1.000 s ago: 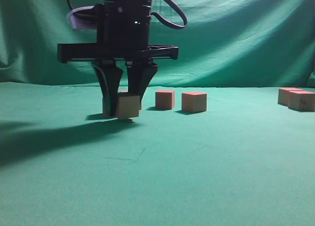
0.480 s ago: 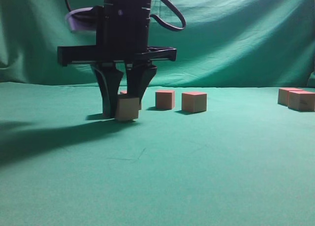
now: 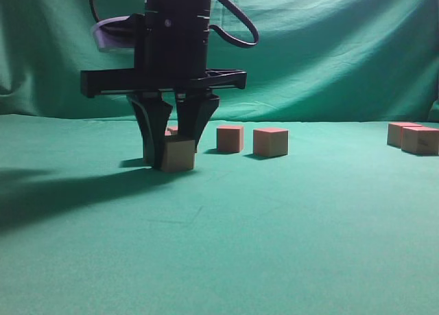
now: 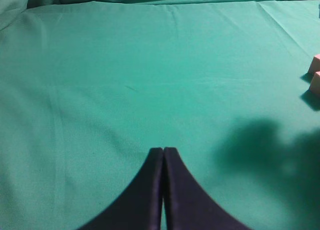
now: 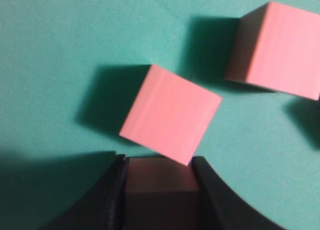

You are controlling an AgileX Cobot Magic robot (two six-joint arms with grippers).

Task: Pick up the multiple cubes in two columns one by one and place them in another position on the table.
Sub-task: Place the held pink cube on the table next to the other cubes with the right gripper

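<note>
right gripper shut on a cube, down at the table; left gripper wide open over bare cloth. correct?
Not quite. The left gripper is shut, tips pressed together, as the left wrist view shows. The right gripper does grip a cube at the table.

**Green table with little blocks on it**

The table is wide and flat, with a smooth green cloth on top. Small cubes sit on it. One cube rests on the cloth near the left. Another cube stands a bit behind it, and a third cube is just beside that one. Far off to the right, two more cubes sit close together. Dark shadows lie on the cloth at the left.
</note>
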